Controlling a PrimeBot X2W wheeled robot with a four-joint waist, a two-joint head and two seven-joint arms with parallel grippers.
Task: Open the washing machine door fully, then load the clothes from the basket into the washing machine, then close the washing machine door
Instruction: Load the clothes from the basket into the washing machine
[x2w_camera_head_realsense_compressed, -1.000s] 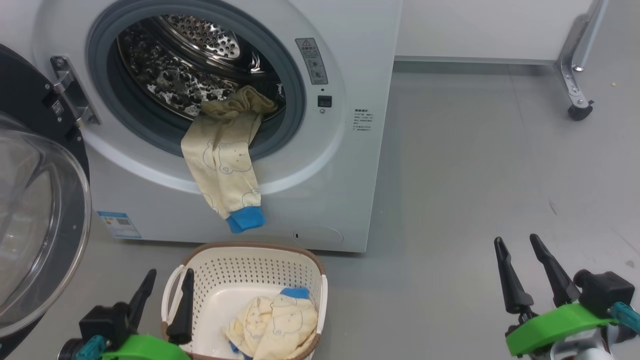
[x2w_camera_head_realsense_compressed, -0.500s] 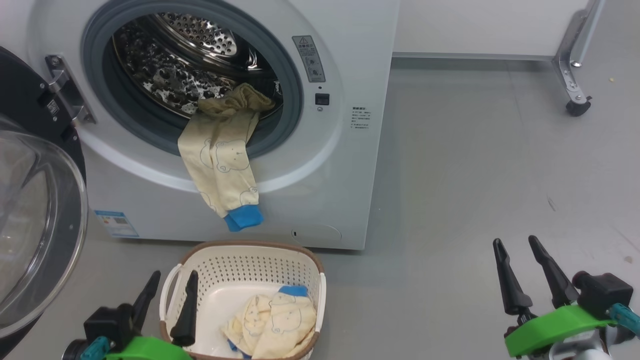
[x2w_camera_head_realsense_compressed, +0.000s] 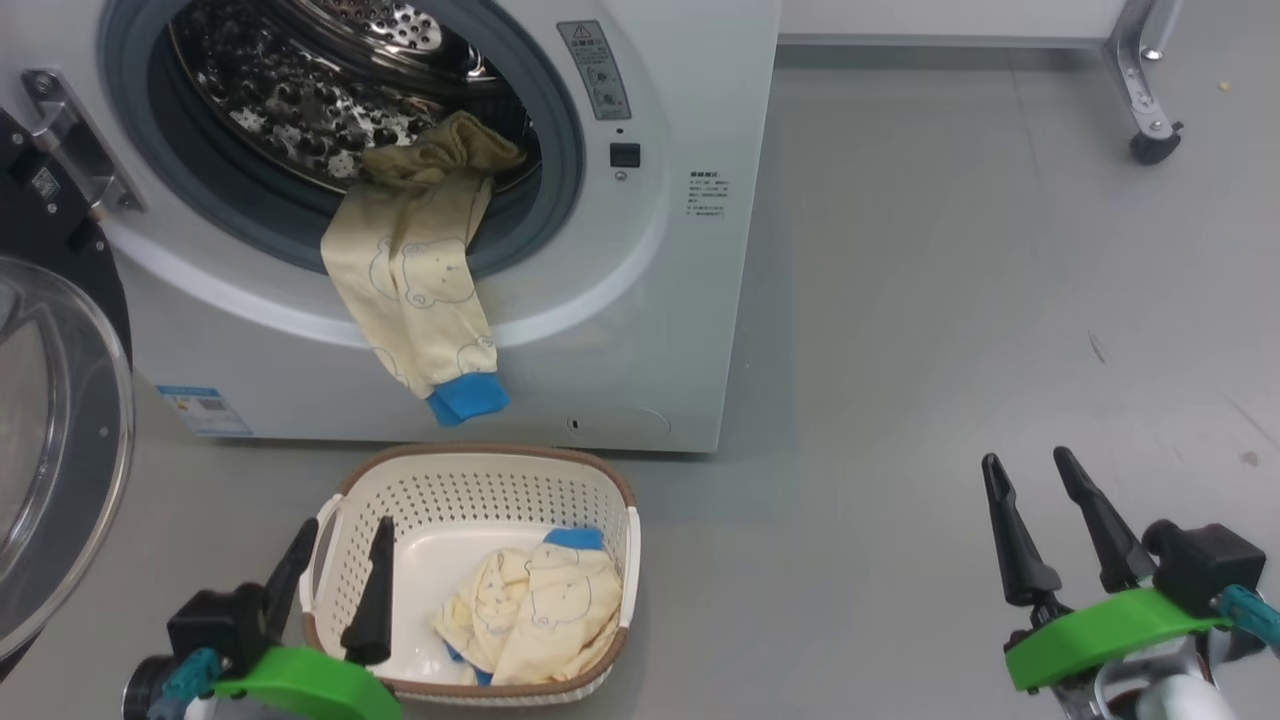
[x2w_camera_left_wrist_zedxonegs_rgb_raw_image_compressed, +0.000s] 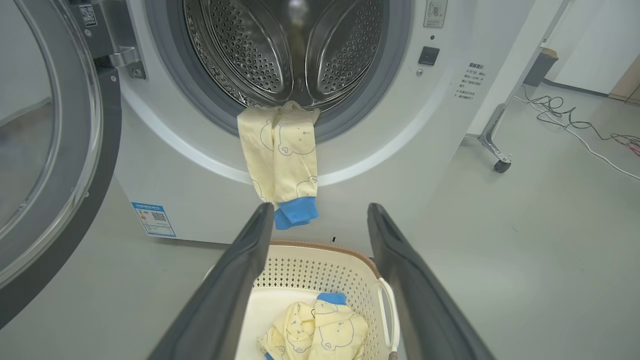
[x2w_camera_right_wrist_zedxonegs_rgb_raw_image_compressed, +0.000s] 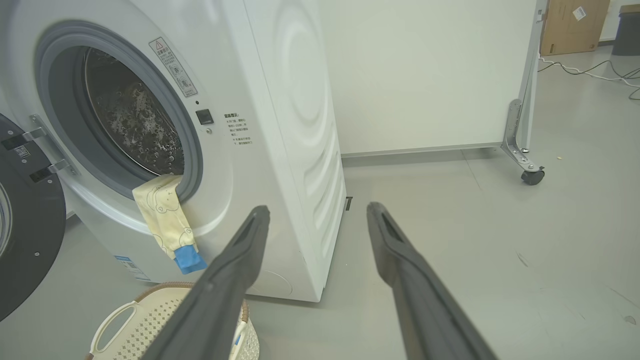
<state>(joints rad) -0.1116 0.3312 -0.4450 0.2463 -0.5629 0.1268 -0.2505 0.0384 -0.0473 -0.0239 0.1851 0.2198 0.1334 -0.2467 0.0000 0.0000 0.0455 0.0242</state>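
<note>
1. While our left gripper (x2w_camera_head_realsense_compressed: 345, 527) is hovering with its two dark fingers spread and empty, it is sitting at the left side of the small cream perforated plastic basket (x2w_camera_head_realsense_compressed: 480, 495), near the crumpled cream-yellow, blue-trimmed clothes (x2w_camera_head_realsense_compressed: 545, 615) lying inside.
2. Our right gripper (x2w_camera_head_realsense_compressed: 1026, 458) is hanging well off to the right, spread too, gripping nothing.
3. The basket is resting on the smooth grey floor (x2w_camera_head_realsense_compressed: 900, 350) before the big white front-loading washing machine (x2w_camera_head_realsense_compressed: 660, 300), whose round black-ringed glass door (x2w_camera_head_realsense_compressed: 60, 420) is standing open.
4. A white panel (x2w_camera_right_wrist_zedxonegs_rgb_raw_image_compressed: 425, 75) on a castered metal leg (x2w_camera_head_realsense_compressed: 1145, 90) is standing behind.
5. We are counting one basket, one washer, two grippers and one hanging garment (x2w_camera_head_realsense_compressed: 420, 290) draping from the drum; we cannot count the basket's heap.
</note>
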